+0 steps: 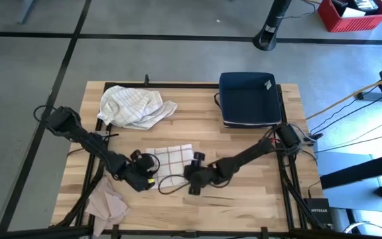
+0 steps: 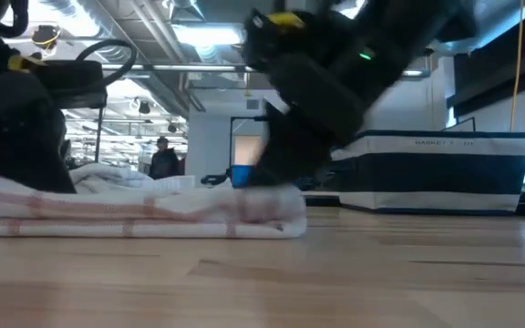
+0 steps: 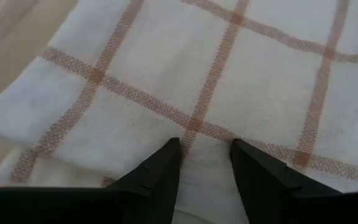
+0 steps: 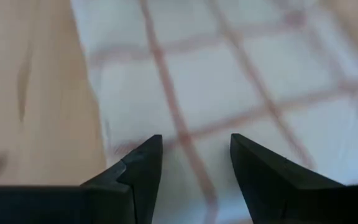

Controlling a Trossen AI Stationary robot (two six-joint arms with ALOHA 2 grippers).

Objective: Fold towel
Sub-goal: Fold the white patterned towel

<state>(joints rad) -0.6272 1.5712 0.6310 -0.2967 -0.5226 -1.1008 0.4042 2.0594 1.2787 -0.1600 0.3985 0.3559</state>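
Note:
A white towel with a brown check [image 1: 171, 159] lies folded flat in several layers near the table's near middle, and shows as a low stack in the low view [image 2: 144, 214]. My left gripper [image 1: 148, 176] is at the towel's near left corner, open, with its fingers low over the cloth [image 3: 205, 152]. My right gripper [image 1: 194, 179] is at the towel's near right corner, also open, its fingers over the cloth beside the right edge [image 4: 196, 146]. My left gripper comes at the towel's near left part [image 3: 194, 127] slanting down from the table's left, fingers apart; whether the tips touch the cloth cannot be told. My right gripper reaches down to the towel's right end [image 2: 276, 205] from the table's right, fingers apart; whether it touches cannot be told.
A crumpled white towel [image 1: 134, 106] lies at the far left of the table. A navy basket [image 1: 247, 99] stands at the far right. A beige cloth [image 1: 108, 204] lies at the near left corner. Bare wood lies to the right of the folded towel [image 1: 257, 192].

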